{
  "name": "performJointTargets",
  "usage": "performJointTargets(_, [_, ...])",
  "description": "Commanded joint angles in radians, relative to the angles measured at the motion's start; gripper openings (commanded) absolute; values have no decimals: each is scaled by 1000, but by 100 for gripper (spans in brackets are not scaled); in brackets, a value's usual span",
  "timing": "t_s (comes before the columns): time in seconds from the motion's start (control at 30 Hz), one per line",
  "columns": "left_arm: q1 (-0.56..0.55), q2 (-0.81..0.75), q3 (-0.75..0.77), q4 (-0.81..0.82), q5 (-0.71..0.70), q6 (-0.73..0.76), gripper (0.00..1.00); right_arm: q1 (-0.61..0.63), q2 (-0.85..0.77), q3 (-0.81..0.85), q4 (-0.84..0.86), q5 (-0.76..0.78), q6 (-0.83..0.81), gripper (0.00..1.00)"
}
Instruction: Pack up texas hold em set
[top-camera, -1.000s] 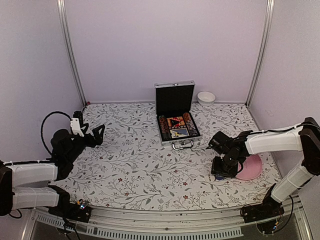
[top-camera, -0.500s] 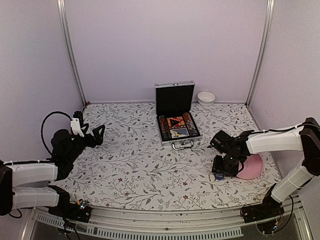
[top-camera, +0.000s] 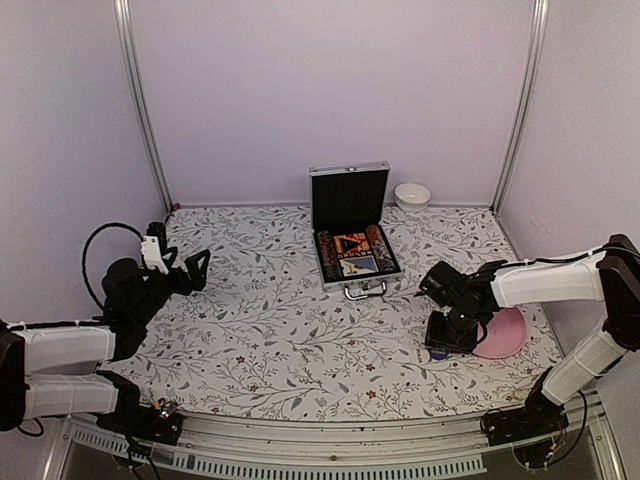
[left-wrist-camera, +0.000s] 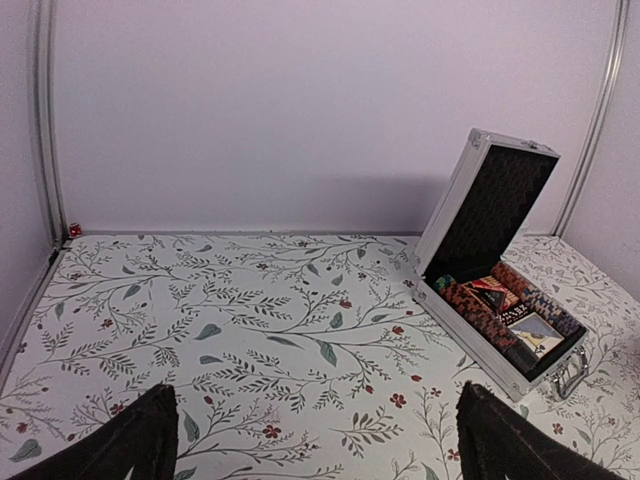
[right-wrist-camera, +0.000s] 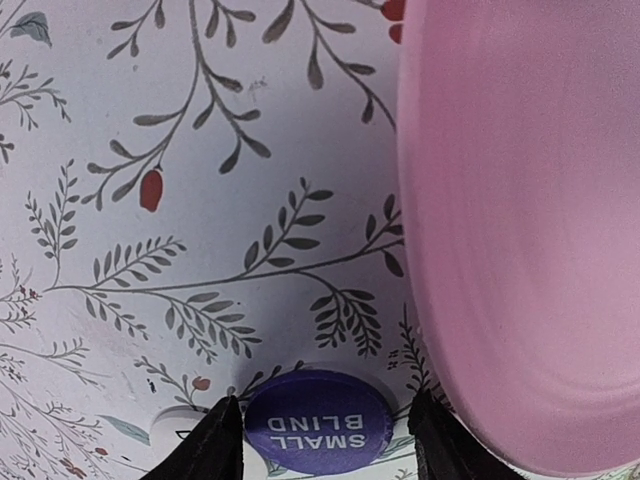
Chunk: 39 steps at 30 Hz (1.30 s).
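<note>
The silver case (top-camera: 356, 266) lies open mid-table with its black-lined lid (top-camera: 348, 198) upright. Dark chip stacks (left-wrist-camera: 478, 308) and card decks (left-wrist-camera: 535, 333) sit inside it. A blue disc (right-wrist-camera: 320, 422) marked SMALL BLIND lies flat on the cloth beside the pink plate (right-wrist-camera: 530, 220). My right gripper (right-wrist-camera: 325, 398) points down over the disc, open, one finger on each side of it. The left finger is at its rim and the right finger stands a little off. My left gripper (left-wrist-camera: 315, 392) hovers wide open at the left, holding nothing.
The pink plate (top-camera: 503, 335) lies right of my right gripper (top-camera: 443, 342). A white bowl (top-camera: 412, 195) stands at the back wall beside the case. A small white piece (right-wrist-camera: 175, 432) lies by the disc, partly hidden by my finger. Metal posts frame the corners.
The right gripper has shifted very slightly over the blue disc. The left arm and the case have not moved.
</note>
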Motion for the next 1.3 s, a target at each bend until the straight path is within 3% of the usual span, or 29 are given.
performJointTargets(0.0, [9, 0, 1, 9, 13, 5, 97, -1, 67, -29, 35, -6, -10, 58])
performJointTargets(0.73, [10, 3, 3, 12, 21, -1, 97, 61, 128, 13, 46, -61, 25, 59])
performJointTargets(1.0, [9, 5, 3, 11, 20, -2, 97, 63, 154, 33, 24, -46, 8, 47])
performJointTargets(1.27, [10, 6, 4, 13, 22, -2, 97, 64, 153, 124, -28, 4, -16, 46])
